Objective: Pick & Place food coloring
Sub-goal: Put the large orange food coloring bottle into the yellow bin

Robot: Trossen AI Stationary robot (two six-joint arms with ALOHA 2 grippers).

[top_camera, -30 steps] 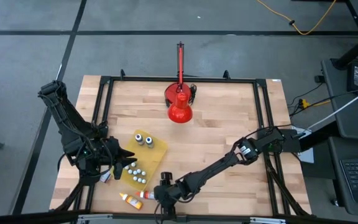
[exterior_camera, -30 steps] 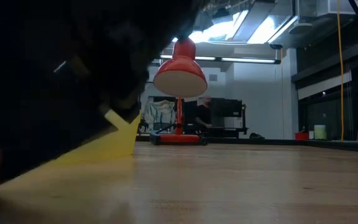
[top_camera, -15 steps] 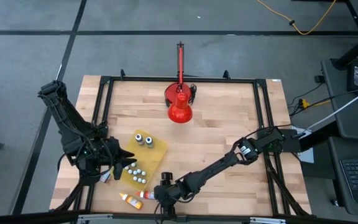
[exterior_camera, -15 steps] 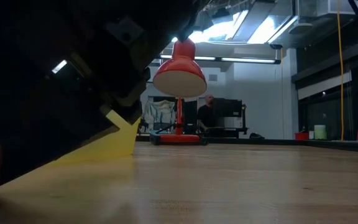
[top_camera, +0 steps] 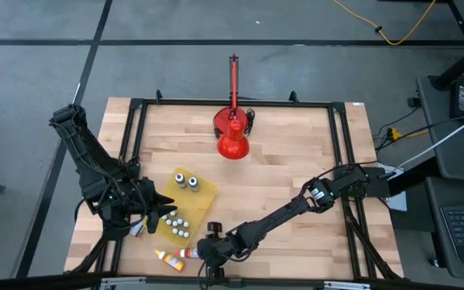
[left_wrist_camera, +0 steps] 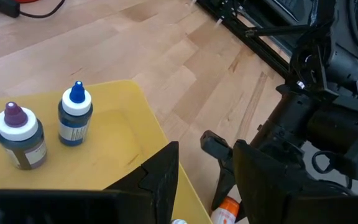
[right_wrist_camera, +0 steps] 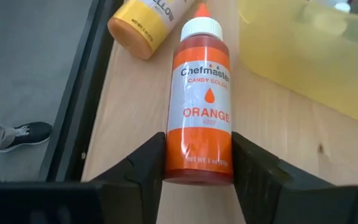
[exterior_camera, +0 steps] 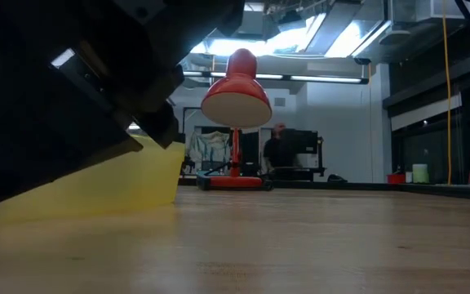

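Here the right tool [right_wrist_camera: 197, 165] sits at the near edge of the tabletop [top_camera: 296, 161], its two fingers [right_wrist_camera: 135, 165] on both sides of the orange bottle's [right_wrist_camera: 201, 106] base; it is closing on that bottle. The bottle lies flat on the wood, cap pointing away from the tool, so a side grip across the body is the practical approach. Its label reads "ORANGE" in orange under a drop mark, the cap is white with an orange tip. A yellow bottle [right_wrist_camera: 145, 25] lies just beside it, closer to the edge, ungripped. The yellow tray [top_camera: 188, 205] lies close by and appears to be the destination: it already carries upright bottles, including a blue-capped one [left_wrist_camera: 74, 115] and a purple-capped one [left_wrist_camera: 18, 134]. The left tool [top_camera: 155, 211] rests over the tray's left edge, fingers [left_wrist_camera: 160, 180] partly apart, holding nothing visible, probably steadying or waiting. A red lamp [top_camera: 233, 137] stands well apart at the far side.
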